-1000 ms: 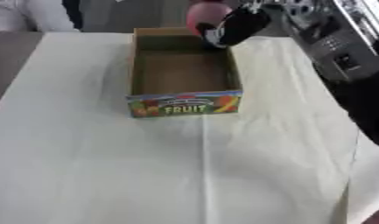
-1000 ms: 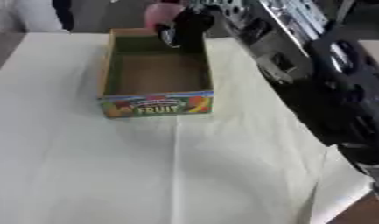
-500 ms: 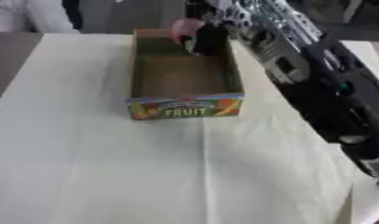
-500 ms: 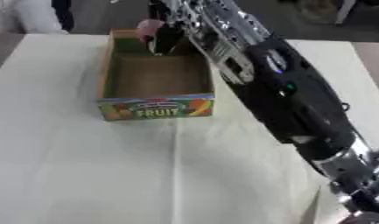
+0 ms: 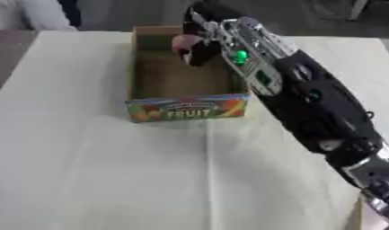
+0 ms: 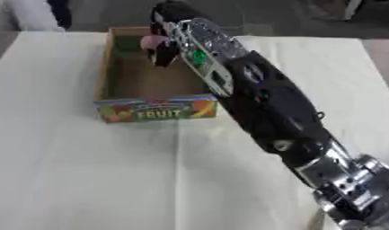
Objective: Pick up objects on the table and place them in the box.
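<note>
right hand (image 5: 199,48) reaching over the far half of the box (image 5: 142,76), fingers curled around a pink object (image 5: 182,43) and gripping it. held just above the inside of the box, near its far side, not resting on the floor of the box as far as visible. only a rounded pink patch showing between the dark fingers, so long axis and pointing direction of the object impossible to tell; shape also unclear, mostly covered by the hand.

box lying on the pale tablecloth (image 5: 87,170), long axis running from left to right, slightly turned. near wall printed with fruit pictures and the word "fruit" (image 5: 189,113). brown inside floor visible in the near half, far part hidden behind the hand. something green (image 6: 128,43) seen at the far wall in the right eye view, hard to make out, maybe a print or a thing inside.

right arm (image 5: 307,103) crossing the scene from the near right corner to the far middle, black with a small green light (image 5: 240,55), covering the right wall of the box and part of the cloth. silver joint near the bottom right, cut off by the edge.

left hand not seen in any view.
</note>
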